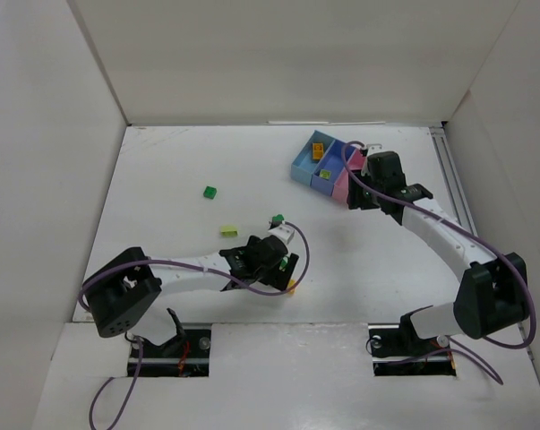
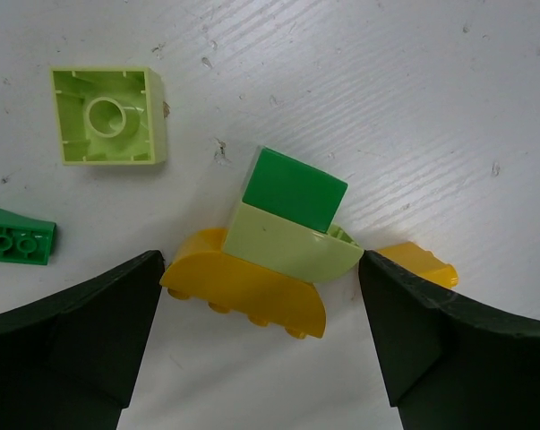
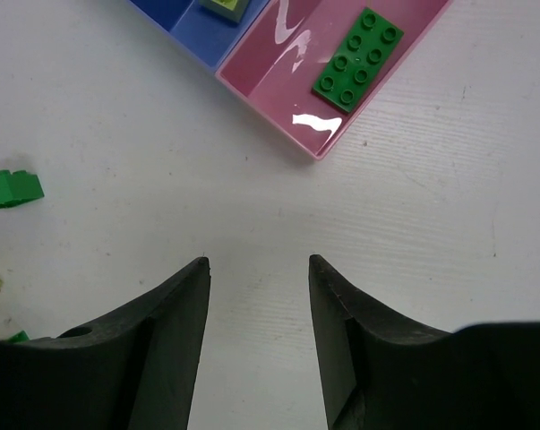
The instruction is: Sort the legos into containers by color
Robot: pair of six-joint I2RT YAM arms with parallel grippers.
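In the left wrist view, my left gripper [image 2: 262, 269] is open and low over the table. Its fingers stand on either side of a small pile: a yellow curved brick [image 2: 252, 291], a lime curved brick [image 2: 283, 244] and a dark green brick [image 2: 295, 188]. From the top, this gripper [image 1: 283, 269] is near the table's front. My right gripper [image 3: 259, 262] is open and empty, just short of the pink bin [image 3: 278, 85], which holds a dark green plate [image 3: 357, 58]. The darker blue bin [image 1: 330, 170] holds a lime brick, and the light blue bin [image 1: 304, 166] holds an orange brick [image 1: 317, 150].
Loose bricks lie on the white table: a dark green one [image 1: 210, 191], a lime one [image 1: 229, 231] and a green one [image 1: 277, 219]. The left wrist view shows an upturned lime square brick [image 2: 108, 116] and a dark green brick [image 2: 17, 240]. White walls enclose the table.
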